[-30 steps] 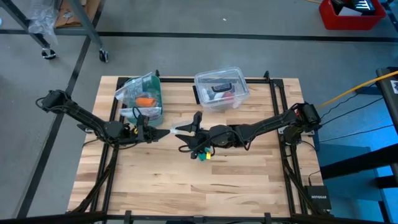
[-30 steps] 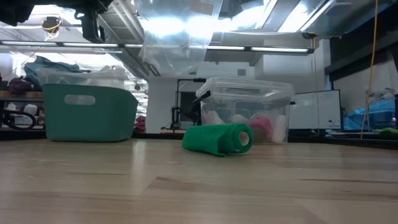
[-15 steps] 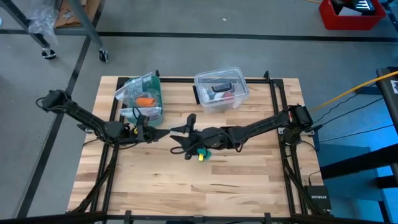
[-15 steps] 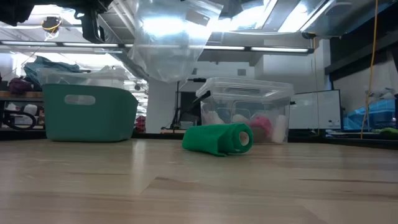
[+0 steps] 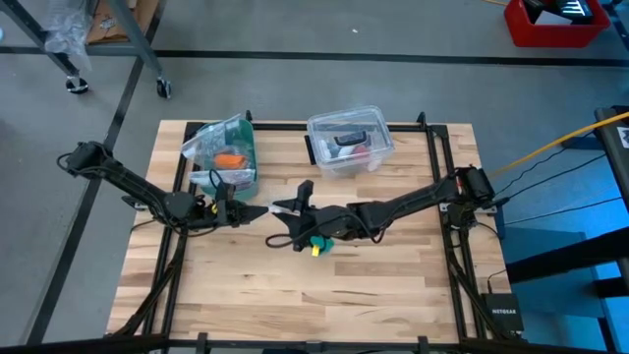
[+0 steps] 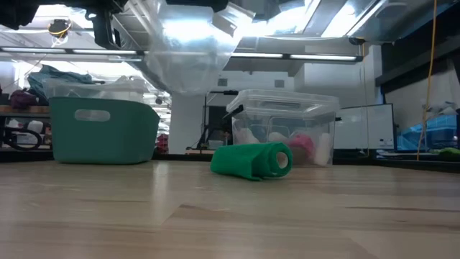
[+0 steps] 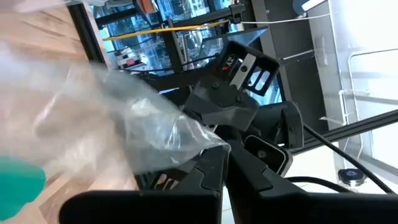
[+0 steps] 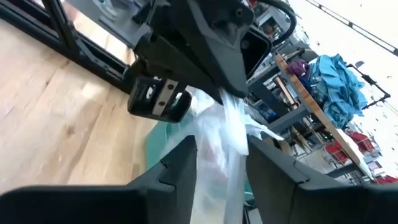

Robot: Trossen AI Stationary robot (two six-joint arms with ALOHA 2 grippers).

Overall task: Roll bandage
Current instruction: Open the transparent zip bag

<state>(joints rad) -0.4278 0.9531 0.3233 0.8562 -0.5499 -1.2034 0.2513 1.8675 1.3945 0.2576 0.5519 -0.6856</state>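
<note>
The bandage (image 6: 251,160) is a teal-green roll lying on its side on the wooden table, and in the high view it shows as green (image 5: 320,240) just under my right arm. A clear plastic bag (image 6: 188,50) hangs above the table between both grippers. My left gripper (image 5: 257,210) is shut on the bag (image 7: 124,124). My right gripper (image 5: 290,211) faces it from the table's right, open, with its two fingers standing on either side of the bag's film (image 8: 227,124). My left gripper pinches a gathered edge of the clear bag (image 7: 208,144) between its two fingers, coming about level from the table's left. The bag is lifted clear of the table and bulges out beyond the fingertips. My right gripper has the bag's film running between its spread fingers (image 8: 180,165); I cannot tell whether they touch it.
A teal bin (image 6: 104,129) holding an orange item stands at the back left (image 5: 224,155). A lidded clear plastic box (image 5: 349,141) stands at the back middle, right behind the bandage in the low view (image 6: 284,126). Bare wood lies toward the near edge.
My right gripper has moved toward the table's left, closer to my left gripper, and dipped a little. The bag has sagged from a flat sheet into a rounded pouch hanging lower. The bandage has stayed put.
</note>
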